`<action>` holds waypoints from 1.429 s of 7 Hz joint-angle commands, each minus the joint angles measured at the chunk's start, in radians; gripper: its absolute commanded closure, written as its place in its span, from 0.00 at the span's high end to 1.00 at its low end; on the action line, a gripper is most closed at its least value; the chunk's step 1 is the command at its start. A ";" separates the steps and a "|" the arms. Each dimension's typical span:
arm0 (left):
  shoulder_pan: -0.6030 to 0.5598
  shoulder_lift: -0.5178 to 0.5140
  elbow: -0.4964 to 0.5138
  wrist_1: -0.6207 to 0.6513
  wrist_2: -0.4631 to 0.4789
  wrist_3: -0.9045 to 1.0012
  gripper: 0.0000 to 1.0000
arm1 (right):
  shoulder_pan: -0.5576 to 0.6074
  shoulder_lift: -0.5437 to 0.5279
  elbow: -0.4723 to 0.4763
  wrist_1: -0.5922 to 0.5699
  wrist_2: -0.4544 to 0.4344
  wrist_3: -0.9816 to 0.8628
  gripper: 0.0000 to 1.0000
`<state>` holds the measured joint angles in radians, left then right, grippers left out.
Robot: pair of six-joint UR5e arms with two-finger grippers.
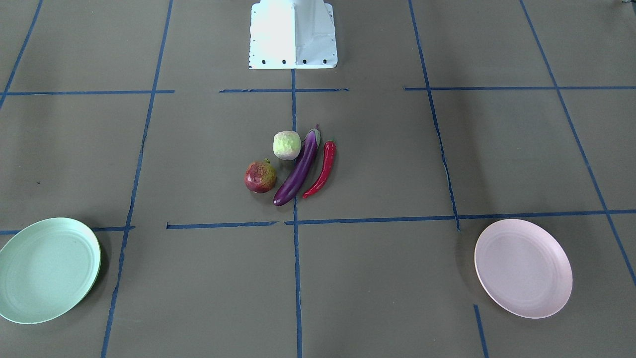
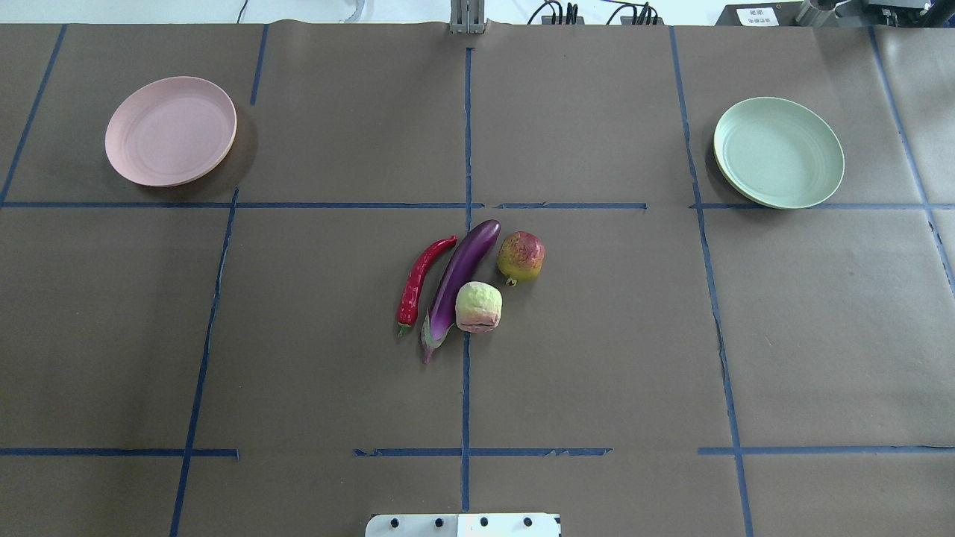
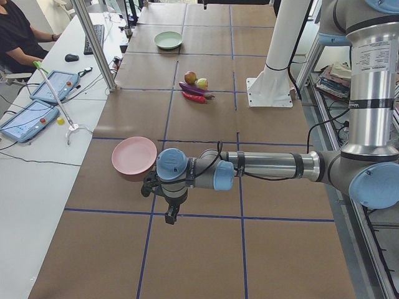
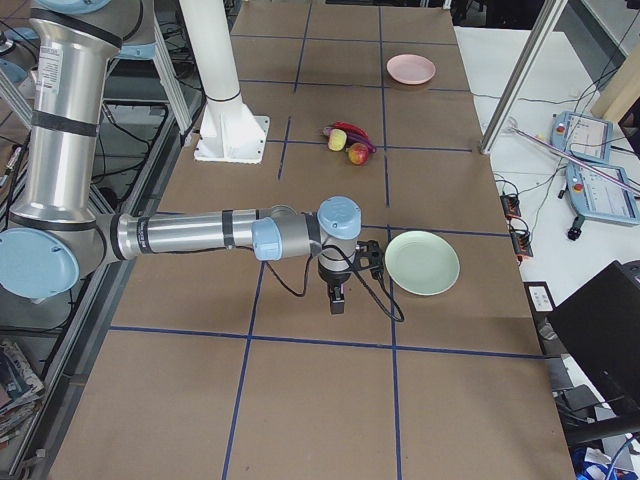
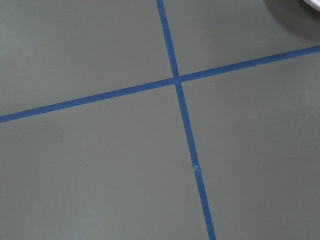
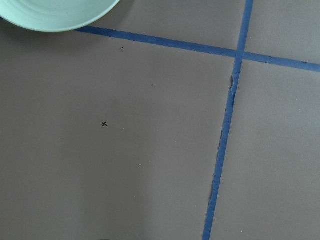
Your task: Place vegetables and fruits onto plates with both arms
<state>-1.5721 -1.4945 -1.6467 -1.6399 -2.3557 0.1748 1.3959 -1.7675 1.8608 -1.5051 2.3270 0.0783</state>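
Note:
The cabbage ball, pomegranate, purple eggplant and red chili lie together at the table's middle. The pink plate sits far left and the mint green plate far right, both empty. My left gripper hangs over the table beside the pink plate. My right gripper hangs beside the green plate. Both show only in the side views, so I cannot tell whether they are open or shut. The green plate's rim shows in the right wrist view.
The white base block stands at the robot's edge of the table. Blue tape lines grid the brown table cover. An operator sits at a side desk with tablets. A metal post stands past the table's far side.

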 commanded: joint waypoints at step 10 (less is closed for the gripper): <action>0.003 0.037 -0.036 -0.008 -0.013 -0.005 1.00 | 0.000 -0.010 0.003 0.005 0.026 0.014 1.00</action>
<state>-1.5682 -1.4595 -1.6827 -1.6471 -2.3658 0.1717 1.3951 -1.7718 1.8634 -1.5005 2.3414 0.0908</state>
